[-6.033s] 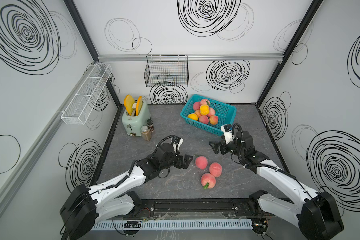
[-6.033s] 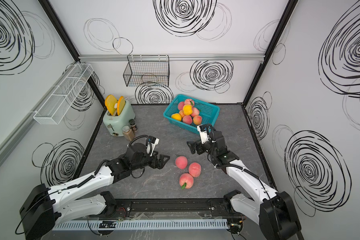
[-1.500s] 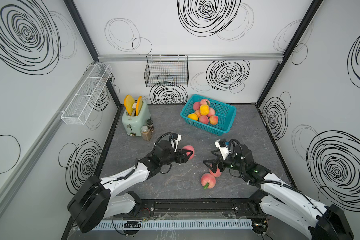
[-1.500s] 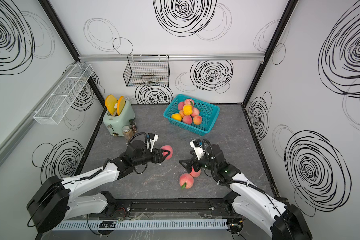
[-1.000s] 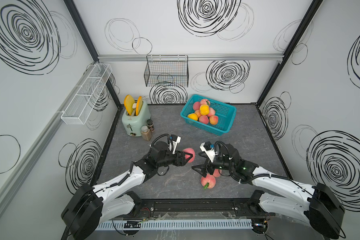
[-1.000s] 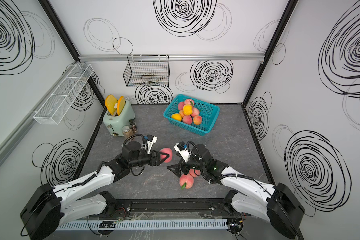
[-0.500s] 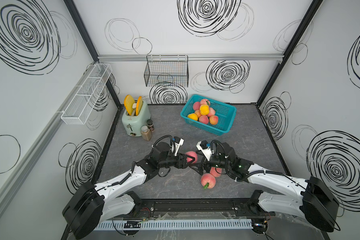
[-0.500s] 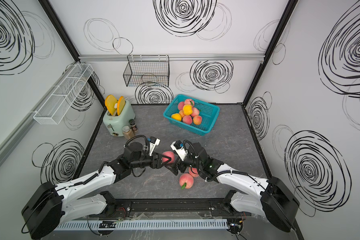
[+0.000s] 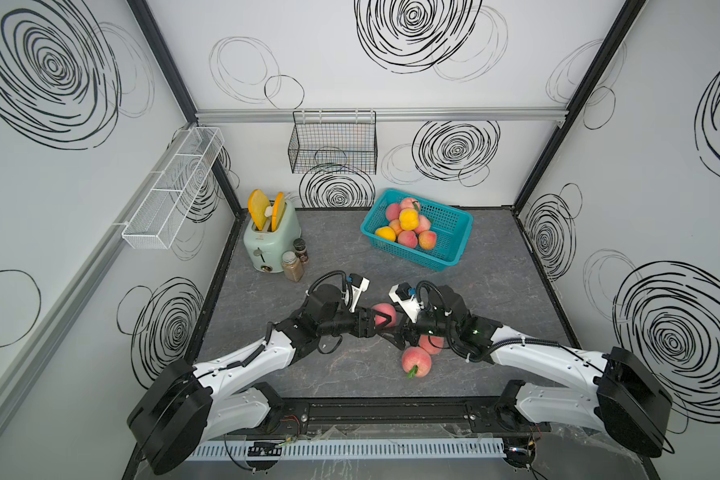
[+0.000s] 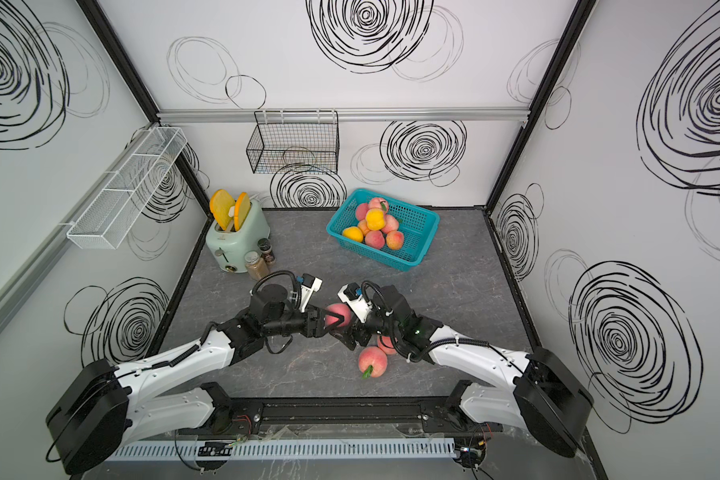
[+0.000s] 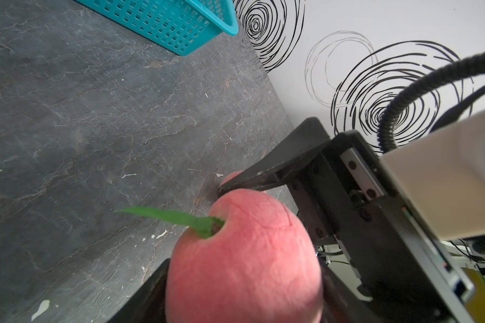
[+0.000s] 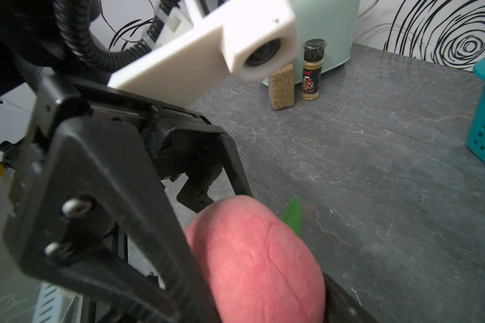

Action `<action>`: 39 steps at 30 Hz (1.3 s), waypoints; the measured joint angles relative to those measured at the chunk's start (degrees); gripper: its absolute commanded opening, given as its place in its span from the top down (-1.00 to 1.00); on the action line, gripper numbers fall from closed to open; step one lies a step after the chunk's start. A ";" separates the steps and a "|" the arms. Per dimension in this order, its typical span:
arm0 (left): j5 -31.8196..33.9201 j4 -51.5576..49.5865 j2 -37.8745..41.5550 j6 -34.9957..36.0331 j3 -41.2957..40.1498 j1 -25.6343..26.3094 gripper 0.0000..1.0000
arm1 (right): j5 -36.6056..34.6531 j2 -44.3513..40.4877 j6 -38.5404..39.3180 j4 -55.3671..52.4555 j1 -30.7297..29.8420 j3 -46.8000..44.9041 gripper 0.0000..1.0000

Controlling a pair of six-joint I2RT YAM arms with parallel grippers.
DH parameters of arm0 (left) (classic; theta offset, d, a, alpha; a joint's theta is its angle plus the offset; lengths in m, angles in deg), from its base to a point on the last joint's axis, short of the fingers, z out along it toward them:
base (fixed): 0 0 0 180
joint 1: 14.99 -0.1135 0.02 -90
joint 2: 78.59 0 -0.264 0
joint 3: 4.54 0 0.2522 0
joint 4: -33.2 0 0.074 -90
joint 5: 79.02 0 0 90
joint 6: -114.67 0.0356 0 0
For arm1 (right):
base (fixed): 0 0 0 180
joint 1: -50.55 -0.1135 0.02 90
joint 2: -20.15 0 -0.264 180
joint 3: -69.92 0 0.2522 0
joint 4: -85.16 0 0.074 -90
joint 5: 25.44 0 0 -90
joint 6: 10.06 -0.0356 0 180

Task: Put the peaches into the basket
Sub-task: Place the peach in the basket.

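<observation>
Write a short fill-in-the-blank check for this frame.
The left gripper is shut on a ____.
____ peaches lie loose on the table.
Both yellow peaches sit in the turquoise ____.
The orange slices stand in the mint-green ____.
Missing: peach; two; basket; toaster.

Bright even light, soft shadows, close foreground blurred (wrist views)

Two spice jars (image 9: 296, 261) stand beside the mint toaster (image 9: 269, 241) holding orange slices (image 9: 258, 209).
</observation>
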 measured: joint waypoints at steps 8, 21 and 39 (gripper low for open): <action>-0.70 0.39 -0.11 -1.01 0.00 -0.02 -0.24 | -0.66 0.11 0.52 -0.07 -0.17 0.00 -0.61; -2.16 1.97 -1.92 -1.81 0.00 -0.31 -0.39 | -1.16 0.02 1.27 -1.07 -0.11 0.00 -0.42; -2.91 2.16 2.27 -2.54 -0.46 -6.56 -0.97 | -0.55 0.22 1.09 -0.15 4.20 1.29 -0.41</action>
